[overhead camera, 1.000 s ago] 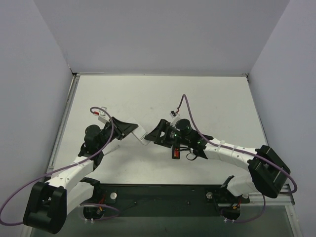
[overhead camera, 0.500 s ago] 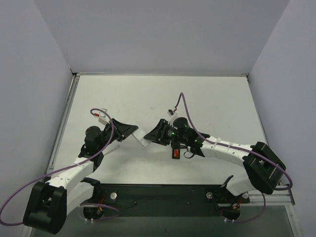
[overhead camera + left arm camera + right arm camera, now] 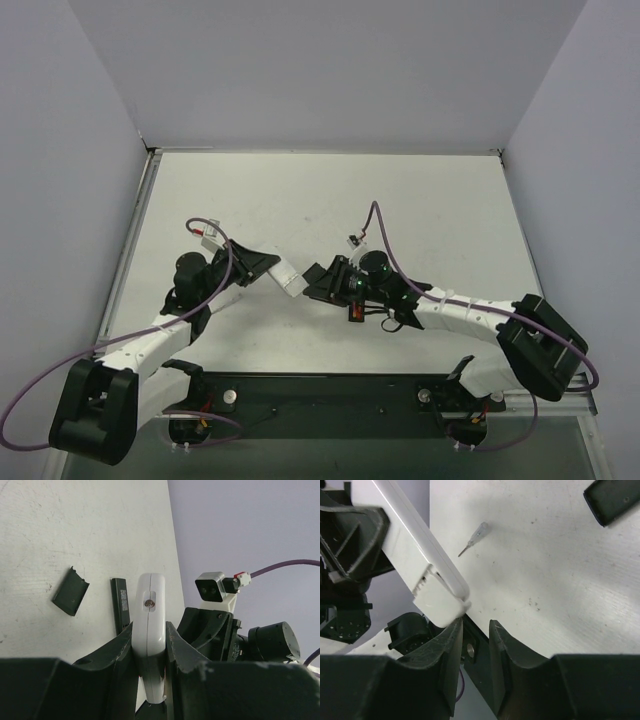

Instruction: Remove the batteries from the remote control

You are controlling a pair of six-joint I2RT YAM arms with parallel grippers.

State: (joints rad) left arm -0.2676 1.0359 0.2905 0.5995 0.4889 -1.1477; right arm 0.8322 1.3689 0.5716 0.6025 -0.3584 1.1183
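Left wrist: L fingers tight on white remote, black remote control beside; R fingers unclear.

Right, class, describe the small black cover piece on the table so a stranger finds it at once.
Above the table, find the white remote clamped in the left end effector. In the left wrist view two black pieces lie left of it: the cover piece is the short, tilted outer one, not the long bar.

2 white arms with black joints, black jaws, looping purple cables.
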